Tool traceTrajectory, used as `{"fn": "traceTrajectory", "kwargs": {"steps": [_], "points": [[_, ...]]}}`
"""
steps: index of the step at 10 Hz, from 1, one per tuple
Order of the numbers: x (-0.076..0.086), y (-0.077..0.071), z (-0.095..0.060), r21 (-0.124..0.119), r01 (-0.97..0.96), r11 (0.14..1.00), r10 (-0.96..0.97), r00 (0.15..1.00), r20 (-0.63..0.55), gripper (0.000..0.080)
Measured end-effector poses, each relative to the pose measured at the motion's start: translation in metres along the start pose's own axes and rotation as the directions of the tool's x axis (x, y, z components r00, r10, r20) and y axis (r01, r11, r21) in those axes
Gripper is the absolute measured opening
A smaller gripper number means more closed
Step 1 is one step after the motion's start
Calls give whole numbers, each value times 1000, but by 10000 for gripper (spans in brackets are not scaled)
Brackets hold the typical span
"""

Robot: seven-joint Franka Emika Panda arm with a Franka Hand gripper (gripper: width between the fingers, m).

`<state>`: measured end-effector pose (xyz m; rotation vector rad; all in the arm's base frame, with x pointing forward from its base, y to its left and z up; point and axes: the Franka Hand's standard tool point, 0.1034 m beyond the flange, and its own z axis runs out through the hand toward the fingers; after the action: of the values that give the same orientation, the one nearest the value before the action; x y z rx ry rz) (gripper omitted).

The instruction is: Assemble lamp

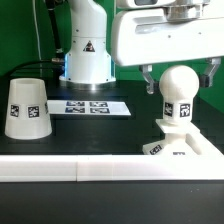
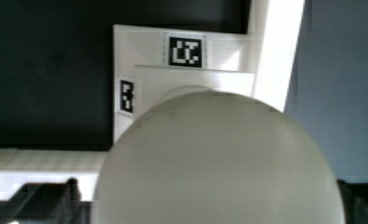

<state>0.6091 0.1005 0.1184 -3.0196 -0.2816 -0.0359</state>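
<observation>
The ball-topped bulb (image 1: pixel 180 98) stands upright on the flat square base (image 1: pixel 186 148) at the exterior view's right. My gripper (image 1: pixel 178 82) is lowered over the bulb's ball, with one finger on each side of it and small gaps showing, so it is open. In the wrist view the bulb (image 2: pixel 207 150) fills the middle, the tagged base (image 2: pixel 184 52) lies beyond it, and the gripper (image 2: pixel 202 205) has only its dark fingers showing at the edges. The cone shade (image 1: pixel 25 108) stands alone at the exterior view's left.
The marker board (image 1: pixel 90 106) lies flat between the shade and the base. A long white rail (image 1: pixel 100 170) runs along the front of the table. The arm's white pedestal (image 1: pixel 88 50) stands at the back.
</observation>
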Motion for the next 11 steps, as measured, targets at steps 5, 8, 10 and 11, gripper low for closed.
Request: {"fn": "traceTrajectory", "kwargs": {"steps": [5,8,10,11], "points": [[2,-4,0,-20,436,900,-436,900,1,699],[2,-1,1,-35,654,756,-653,756,27,699],[2,-1,1,-47,757,652,-755,653,53,699],[2,0,1,-46,785,618,-783,620,57,699]]}}
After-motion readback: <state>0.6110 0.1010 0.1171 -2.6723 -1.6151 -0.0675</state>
